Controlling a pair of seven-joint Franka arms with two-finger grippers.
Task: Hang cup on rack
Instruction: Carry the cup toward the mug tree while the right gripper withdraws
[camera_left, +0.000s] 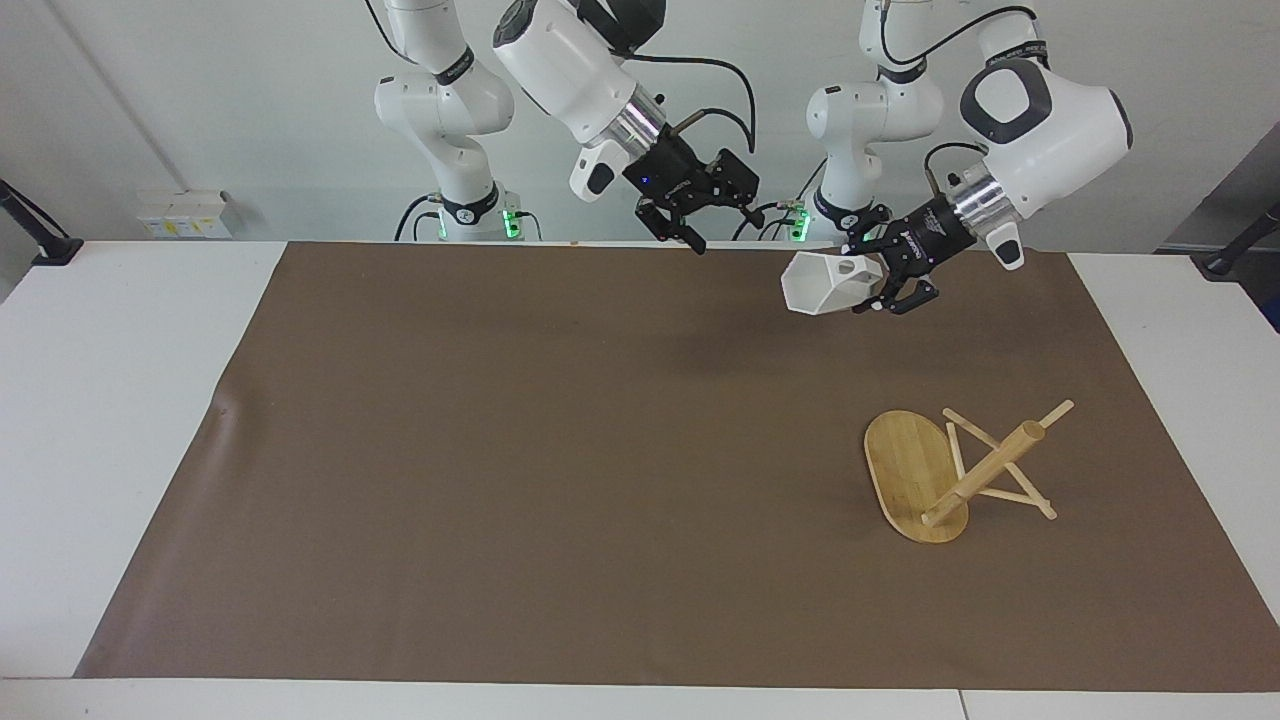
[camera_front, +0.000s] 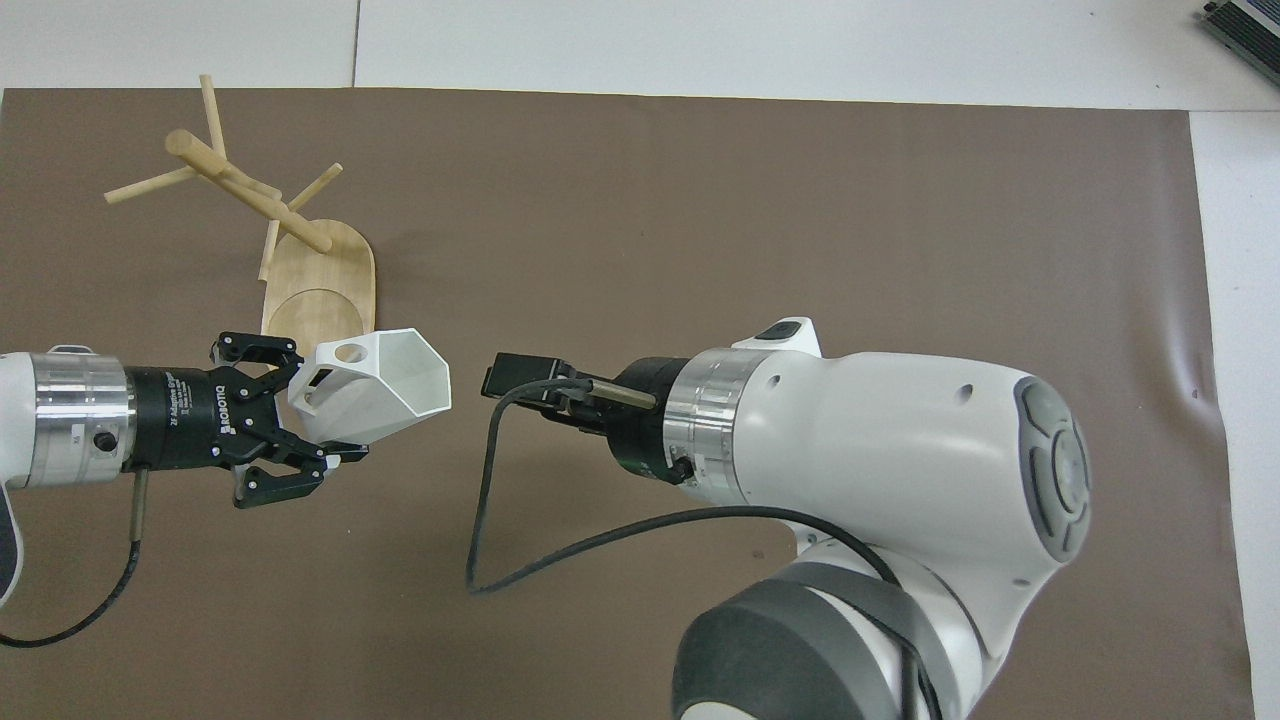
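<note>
Gripping cup (camera_front: 375, 395), left gripper (camera_front: 300, 425) reads "ROBOTIQ".

My left claw (camera_left: 880, 290) grips the cup (camera_left: 826, 281) above the desk (camera_left: 120, 400); my right claw (camera_left: 700, 205) hangs apart, fingers spread; rack (camera_left: 950, 470) upright.

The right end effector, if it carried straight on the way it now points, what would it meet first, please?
Probably the cup held by the left end effector; the right end effector points at its open mouth, though depth is uncertain.
</note>
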